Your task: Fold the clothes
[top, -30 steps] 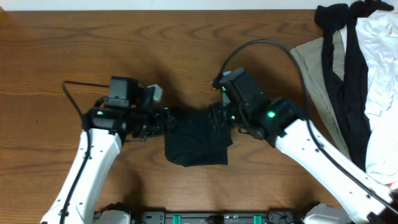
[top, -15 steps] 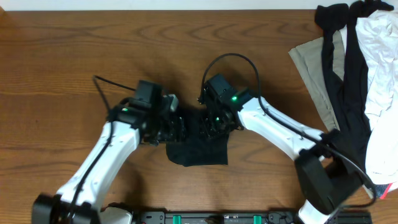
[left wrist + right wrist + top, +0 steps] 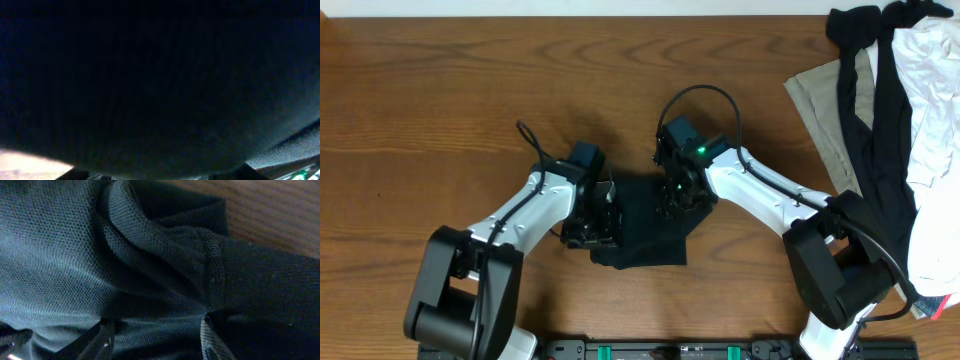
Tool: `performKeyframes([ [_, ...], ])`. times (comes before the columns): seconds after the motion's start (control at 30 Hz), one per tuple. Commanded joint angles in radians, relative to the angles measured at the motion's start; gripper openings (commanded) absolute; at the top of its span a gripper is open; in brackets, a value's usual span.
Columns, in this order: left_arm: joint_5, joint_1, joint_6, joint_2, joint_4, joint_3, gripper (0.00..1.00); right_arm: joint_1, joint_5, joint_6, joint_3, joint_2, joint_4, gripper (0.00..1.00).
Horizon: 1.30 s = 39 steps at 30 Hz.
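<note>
1. The black T-shirt (image 3: pixel 642 240) lies folded small at lower centre of the overhead view.
2. It looks soft, thin and limp, so it is best pinched at an edge or corner.
3. The right gripper (image 3: pixel 155 341) has its fingers apart above the cloth. The left gripper (image 3: pixel 603 222) is smothered in fabric, so I cannot tell its state.

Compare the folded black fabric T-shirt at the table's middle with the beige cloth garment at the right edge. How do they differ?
The black fabric T-shirt is folded into a compact bundle; the beige cloth garment lies spread loose. The T-shirt sits mid-table; the beige garment sits at the right edge, partly under a black garment. Both rest on the wooden table.
</note>
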Motion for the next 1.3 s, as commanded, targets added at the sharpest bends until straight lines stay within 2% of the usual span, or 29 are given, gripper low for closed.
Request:
performKeyframes([
  [0.0,-0.210,0.000,-0.017,0.037,-0.044,-0.031,0.56,-0.009,0.066,-0.032,-0.010,0.013,-0.015,0.54],
  [0.27,-0.306,0.035,-0.086,0.037,-0.045,-0.031,0.56,-0.009,0.070,-0.035,-0.010,0.013,-0.048,0.54],
  [0.4,-0.308,0.061,-0.103,0.035,-0.050,-0.029,0.56,-0.012,0.070,-0.034,-0.010,0.013,-0.056,0.53],
  [0.5,-0.323,0.071,-0.100,0.023,-0.092,-0.014,0.56,-0.020,0.071,-0.043,-0.010,0.011,-0.060,0.52],
  [0.57,-0.383,0.080,-0.125,0.006,-0.131,0.003,0.55,-0.033,0.074,-0.045,-0.010,0.011,-0.069,0.51],
  [0.67,-0.468,0.101,-0.200,-0.043,-0.179,0.031,0.56,-0.056,0.087,-0.045,-0.010,0.010,-0.085,0.50],
  [0.77,-0.469,0.127,-0.201,-0.120,-0.181,0.047,0.56,-0.084,0.135,-0.045,-0.010,0.002,-0.105,0.50],
  [0.87,-0.468,0.138,-0.198,-0.200,-0.179,0.053,0.65,-0.117,0.149,-0.045,-0.010,-0.031,-0.121,0.50],
  [0.97,-0.466,0.137,-0.189,-0.274,-0.183,0.053,0.66,-0.147,0.150,-0.045,-0.010,-0.087,-0.126,0.50],
  [1.07,-0.375,0.137,-0.182,-0.358,-0.174,0.057,0.67,-0.168,0.153,-0.045,-0.010,-0.153,-0.125,0.50],
  [1.17,-0.137,0.137,-0.129,-0.434,-0.101,0.056,0.65,-0.177,0.174,-0.045,-0.010,-0.209,-0.123,0.52],
  [1.27,0.006,0.131,-0.180,-0.467,-0.007,0.055,0.63,-0.177,0.188,-0.047,-0.010,-0.230,-0.123,0.54],
])
